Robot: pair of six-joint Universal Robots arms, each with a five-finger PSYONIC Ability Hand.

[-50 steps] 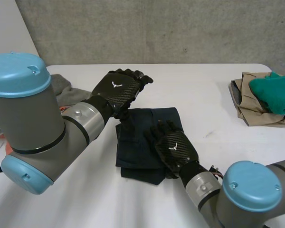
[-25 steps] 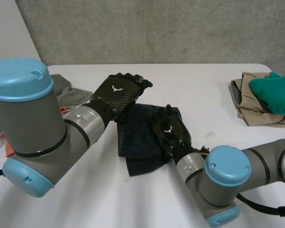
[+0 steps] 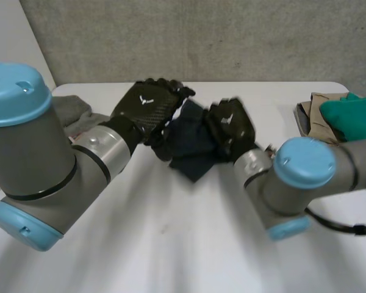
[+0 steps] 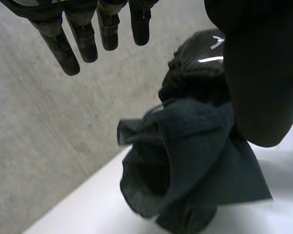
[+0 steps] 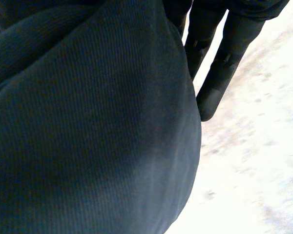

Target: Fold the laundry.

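Evidently soft and light, the dark cloth [image 3: 192,146] hangs bunched from the right hand [image 3: 232,125], which clutches its top near the surface's [image 3: 171,244] far edge. The left hand [image 3: 149,110] hovers beside it, fingers [image 4: 73,44] straight; best pinch a free corner.

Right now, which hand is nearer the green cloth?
Right. The right hand, gripping the dark cloth, is closer to the green cloth; the left hand is beyond both.

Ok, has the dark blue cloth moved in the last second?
Yes. The dark blue cloth, bunched in the right hand, has gone up off the table and away toward its far edge, nearer the grey wall.
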